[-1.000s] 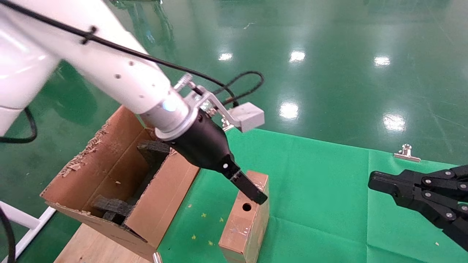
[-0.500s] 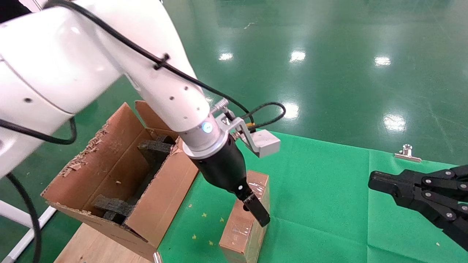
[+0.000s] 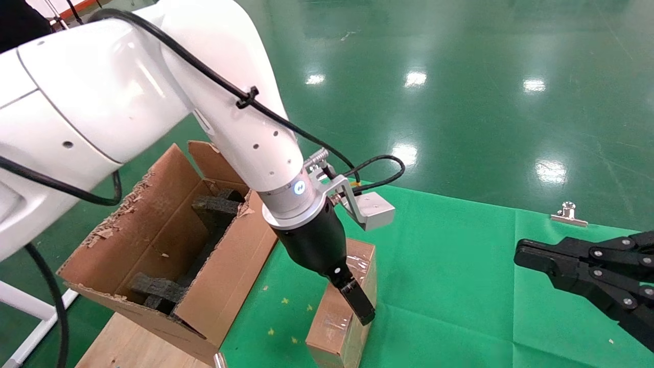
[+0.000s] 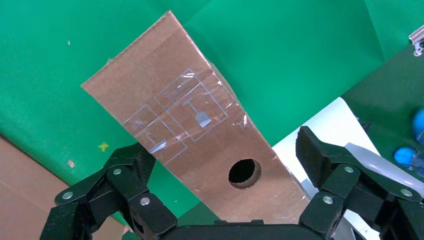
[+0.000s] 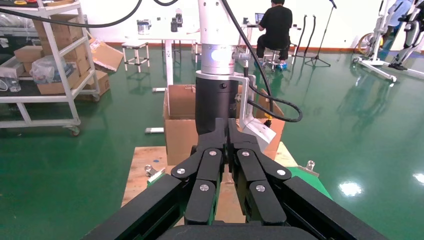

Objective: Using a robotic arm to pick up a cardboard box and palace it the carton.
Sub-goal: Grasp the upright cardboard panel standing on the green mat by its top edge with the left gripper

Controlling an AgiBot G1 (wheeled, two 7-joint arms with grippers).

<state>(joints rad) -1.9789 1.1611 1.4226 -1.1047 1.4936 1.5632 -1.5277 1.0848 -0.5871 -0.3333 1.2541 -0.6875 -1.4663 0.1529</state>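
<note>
The small taped cardboard box [image 3: 334,327] lies on the green cloth, just right of the large torn carton [image 3: 153,204], which holds dark foam pieces. My white left arm reaches down over the box. Its gripper [image 3: 355,301] is open and straddles the box's end with the round hole. In the left wrist view the box [image 4: 190,115] runs between the spread fingers of the gripper [image 4: 225,150]; one finger [image 4: 137,160] is at the box's edge, the other [image 4: 312,152] stands apart. My right gripper [image 3: 526,255] is shut and parked at the right; it also shows in the right wrist view [image 5: 227,132].
A green cloth [image 3: 449,286] covers the table, held by a metal clip [image 3: 568,214] at the far right edge. A wooden board [image 3: 122,342] lies under the carton. The shiny green floor lies beyond. The carton also shows in the right wrist view [image 5: 180,135].
My left arm has swung in and lowered; its gripper has moved down and nearer along the box and now straddles it. The box, carton and right gripper have not moved.
</note>
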